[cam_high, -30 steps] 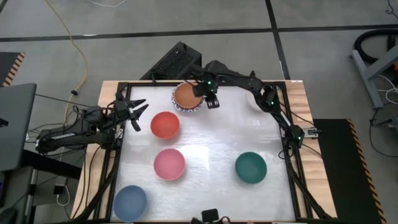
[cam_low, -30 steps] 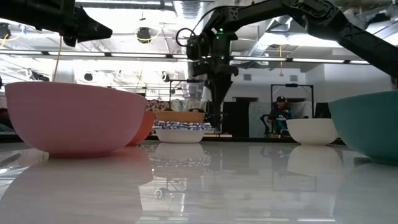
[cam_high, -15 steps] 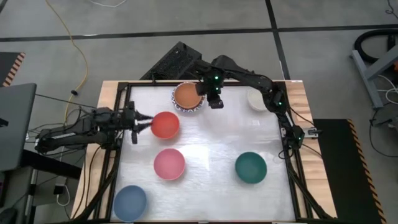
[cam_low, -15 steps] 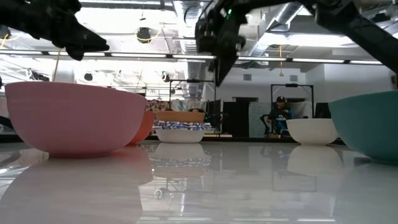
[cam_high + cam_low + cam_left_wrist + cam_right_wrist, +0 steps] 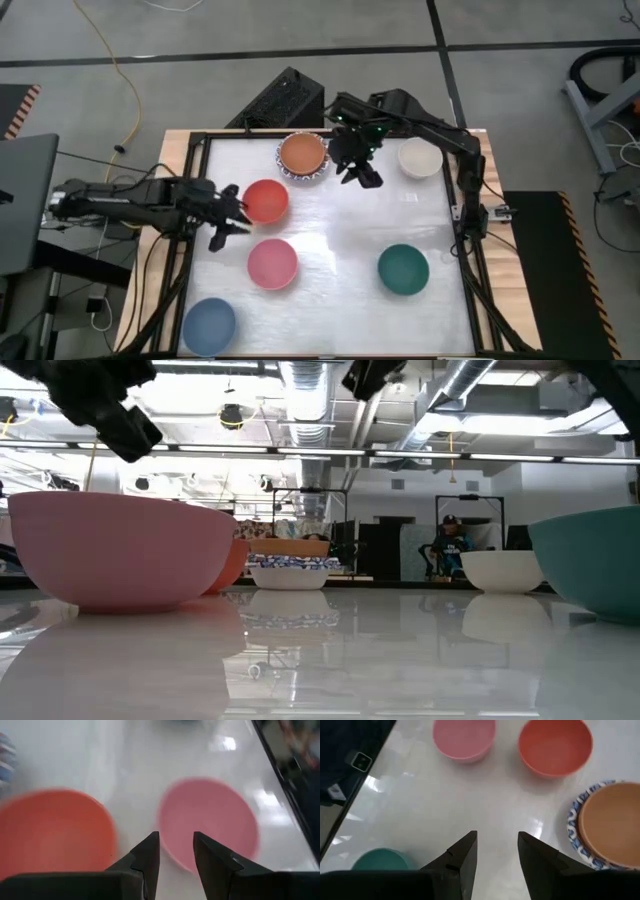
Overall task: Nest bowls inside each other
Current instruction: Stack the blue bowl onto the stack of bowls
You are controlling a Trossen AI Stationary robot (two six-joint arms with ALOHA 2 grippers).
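Two spread, empty pincers, left (image 5: 232,212) and right (image 5: 366,176), hang above the glossy white table (image 5: 340,230).

No readable text, labels, brand marks, numbers or signs in any view. Bowls carry no lettering; the blue rim marks on the patterned bowl (image 5: 302,157) are decoration, not writing. A small white tag on the dark frame (image 5: 361,760) beside the table shows a mark too small to read.
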